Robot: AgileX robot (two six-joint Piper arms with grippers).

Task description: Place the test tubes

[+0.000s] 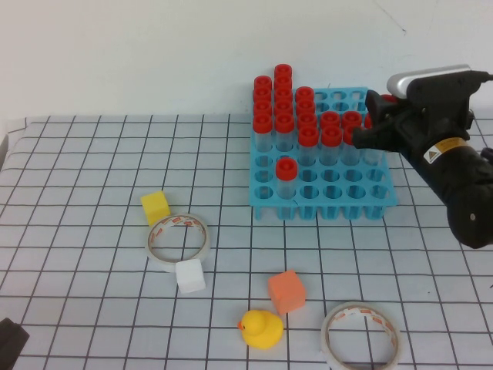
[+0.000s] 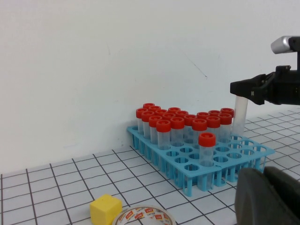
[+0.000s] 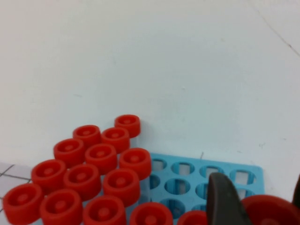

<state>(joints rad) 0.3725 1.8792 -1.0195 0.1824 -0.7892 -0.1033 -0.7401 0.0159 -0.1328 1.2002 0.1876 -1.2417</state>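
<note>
Blue rack (image 1: pixel 339 190) stood roughly half filled; right claw (image 1: pixel 363 137) gripped one test tube (image 2: pixel 241 115) above it; left claw (image 1: pixel 9 341) sat closed at bench's (image 1: pixel 77 193) near-left corner.

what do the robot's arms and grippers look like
The right arm, over the blue rack's right side, is black, with a yellow warning sticker and a silver-grey camera housing trailing a dark cable; its right gripper is black. The left gripper, at the table's near left corner, has dark grey rounded fingers.
</note>
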